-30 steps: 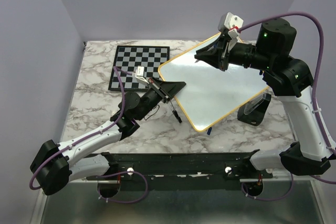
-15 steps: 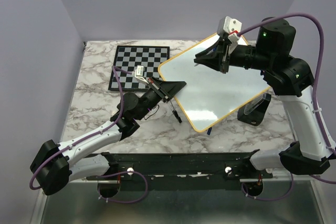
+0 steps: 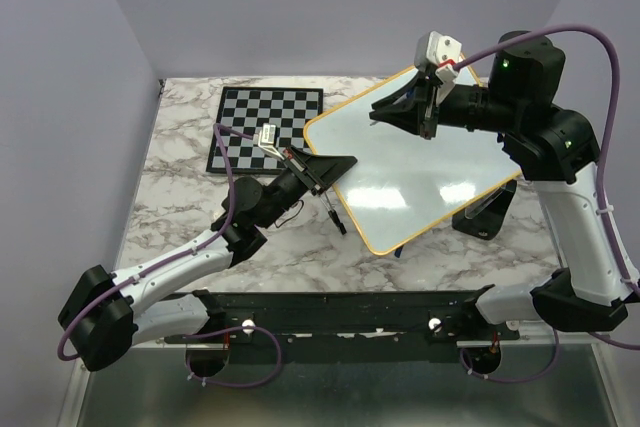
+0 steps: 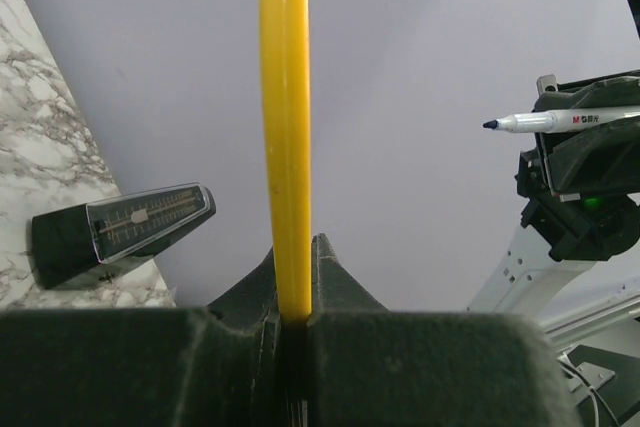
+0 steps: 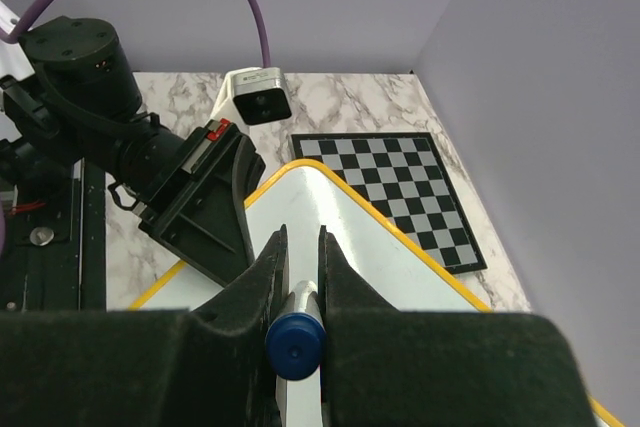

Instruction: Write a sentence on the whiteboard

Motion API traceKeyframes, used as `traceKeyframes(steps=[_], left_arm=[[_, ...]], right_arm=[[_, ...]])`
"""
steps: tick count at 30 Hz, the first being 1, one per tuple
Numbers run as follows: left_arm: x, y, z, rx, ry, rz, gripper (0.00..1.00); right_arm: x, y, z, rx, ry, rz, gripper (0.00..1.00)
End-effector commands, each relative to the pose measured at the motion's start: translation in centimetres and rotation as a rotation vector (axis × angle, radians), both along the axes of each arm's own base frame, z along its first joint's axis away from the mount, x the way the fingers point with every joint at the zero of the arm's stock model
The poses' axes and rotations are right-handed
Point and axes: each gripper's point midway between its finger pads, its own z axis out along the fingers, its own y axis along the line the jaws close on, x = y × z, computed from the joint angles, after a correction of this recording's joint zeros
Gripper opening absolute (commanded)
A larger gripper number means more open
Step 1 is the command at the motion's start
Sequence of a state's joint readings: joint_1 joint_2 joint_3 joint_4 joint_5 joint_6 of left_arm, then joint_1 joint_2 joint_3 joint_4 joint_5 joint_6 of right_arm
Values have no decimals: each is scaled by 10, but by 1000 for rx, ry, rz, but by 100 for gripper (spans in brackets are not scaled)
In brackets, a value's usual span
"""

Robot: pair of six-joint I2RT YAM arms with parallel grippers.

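The whiteboard (image 3: 420, 162), white with a thin yellow frame, is held tilted above the marble table. My left gripper (image 3: 345, 160) is shut on its left edge; in the left wrist view the yellow frame (image 4: 285, 117) runs edge-on between the jaws of the left gripper (image 4: 297, 247). My right gripper (image 3: 378, 112) hovers over the board's far part, shut on a white marker (image 4: 570, 119) with its blue tip bare. In the right wrist view the marker's blue butt (image 5: 295, 344) sits between the fingers of the right gripper (image 5: 300, 237). No sentence shows on the board's face.
A black-and-white chessboard (image 3: 265, 127) lies flat at the back left, just beyond the board's left corner. A thin black pen-like piece (image 3: 335, 217) lies on the table below the left gripper. A black metronome (image 3: 485, 212) sits under the board's right edge.
The right wrist has turned slightly with the marker over the board, and the board's right side has shifted a little over the black metronome. The left arm has stayed put.
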State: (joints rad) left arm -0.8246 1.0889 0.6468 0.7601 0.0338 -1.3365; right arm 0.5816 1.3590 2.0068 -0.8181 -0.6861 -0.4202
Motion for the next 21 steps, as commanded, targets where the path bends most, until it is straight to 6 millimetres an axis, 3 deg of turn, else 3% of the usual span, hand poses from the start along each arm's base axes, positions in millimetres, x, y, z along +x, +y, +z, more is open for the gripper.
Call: traceKeyframes(steps=[1, 21], left_arm=[[-23, 23, 75, -228, -178, -24, 0], [-23, 22, 73, -236, -197, -41, 0]], right_arm=[[-4, -5, 11, 4, -22, 4, 1], [-3, 17, -15, -27, 52, 130, 1]])
